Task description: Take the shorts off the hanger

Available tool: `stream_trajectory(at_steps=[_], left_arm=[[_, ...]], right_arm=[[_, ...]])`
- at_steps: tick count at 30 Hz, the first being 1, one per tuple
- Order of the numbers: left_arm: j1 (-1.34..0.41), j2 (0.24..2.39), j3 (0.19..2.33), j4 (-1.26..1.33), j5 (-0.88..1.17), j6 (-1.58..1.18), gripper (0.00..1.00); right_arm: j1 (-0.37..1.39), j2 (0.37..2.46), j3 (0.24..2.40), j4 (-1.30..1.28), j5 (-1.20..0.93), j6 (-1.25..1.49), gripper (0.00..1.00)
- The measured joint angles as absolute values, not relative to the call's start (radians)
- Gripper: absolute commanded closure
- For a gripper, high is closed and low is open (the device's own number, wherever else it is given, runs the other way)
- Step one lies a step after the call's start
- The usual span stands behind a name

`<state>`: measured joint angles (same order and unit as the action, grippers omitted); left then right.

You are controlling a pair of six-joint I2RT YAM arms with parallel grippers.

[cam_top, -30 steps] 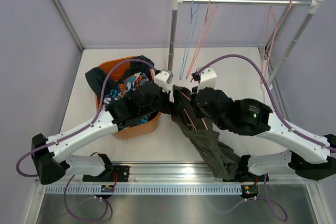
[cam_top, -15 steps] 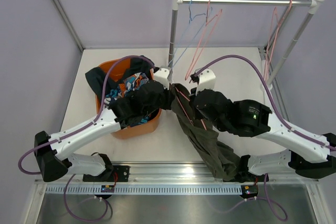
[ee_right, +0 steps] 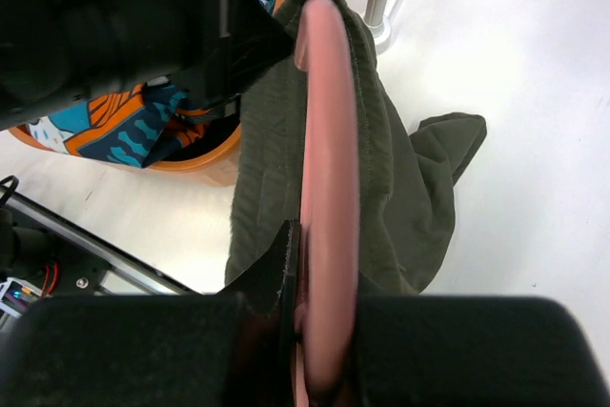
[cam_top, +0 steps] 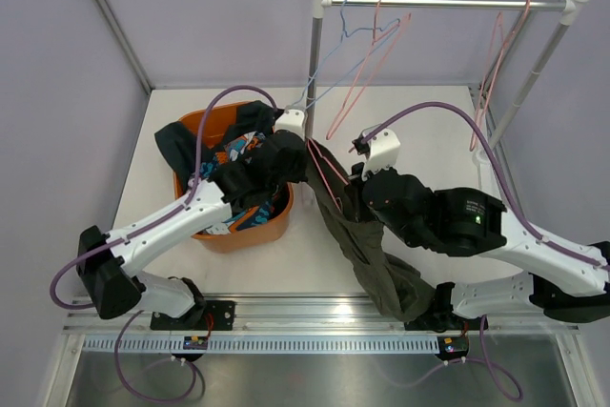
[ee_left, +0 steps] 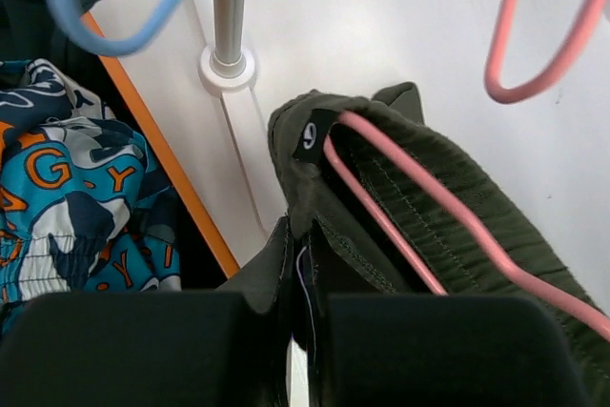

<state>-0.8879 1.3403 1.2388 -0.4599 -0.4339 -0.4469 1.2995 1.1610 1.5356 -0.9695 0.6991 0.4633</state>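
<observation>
Olive green shorts point(cam_top: 370, 254) hang on a pink hanger point(cam_top: 327, 171) between my two arms, their legs trailing down to the table's near edge. My left gripper point(cam_top: 303, 157) is shut on the waistband corner point(ee_left: 300, 178), and the fabric is pinched between its jaws point(ee_left: 307, 283). The hanger's wire point(ee_left: 496, 240) runs inside the waistband. My right gripper point(ee_right: 319, 331) is shut on the pink hanger point(ee_right: 329, 140), with the olive shorts point(ee_right: 405, 197) draped on both sides of it. Blue-white-orange patterned shorts point(ee_left: 67, 197) and dark shorts point(cam_top: 176, 145) lie in the orange basket point(cam_top: 238, 235).
A metal rack point(cam_top: 438, 4) stands at the back, its left post point(cam_top: 314, 54) just behind the grippers. An empty blue hanger point(cam_top: 334, 64) and pink hangers point(cam_top: 367, 73) point(cam_top: 491, 73) dangle from it. The basket's orange rim point(ee_left: 162, 154) is close left of the left gripper.
My left gripper has shut on the olive waistband and moved forward toward the rack. The hanger and shorts shifted with it. The empty hangers on the rack have swung.
</observation>
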Motion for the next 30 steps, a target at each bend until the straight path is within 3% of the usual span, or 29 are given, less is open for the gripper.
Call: stream_trajectory(at_steps=[9, 20, 30], left_arm=[[-0.870, 1.404, 1.254, -0.463, -0.374, -0.450, 1.00], [-1.045, 1.150, 1.167, -0.437, -0.181, -0.369, 1.00], [-1.171, 1.055, 1.168, -0.474, -0.125, -0.301, 1.00]], right_arm=[[1.320, 1.150, 1.536, -0.972, 0.719, 0.459, 1.00], [1.327, 1.168, 1.554, -0.946, 0.789, 0.390, 1.00], [1.328, 1.249, 1.695, -0.843, 0.849, 0.220, 1.00]])
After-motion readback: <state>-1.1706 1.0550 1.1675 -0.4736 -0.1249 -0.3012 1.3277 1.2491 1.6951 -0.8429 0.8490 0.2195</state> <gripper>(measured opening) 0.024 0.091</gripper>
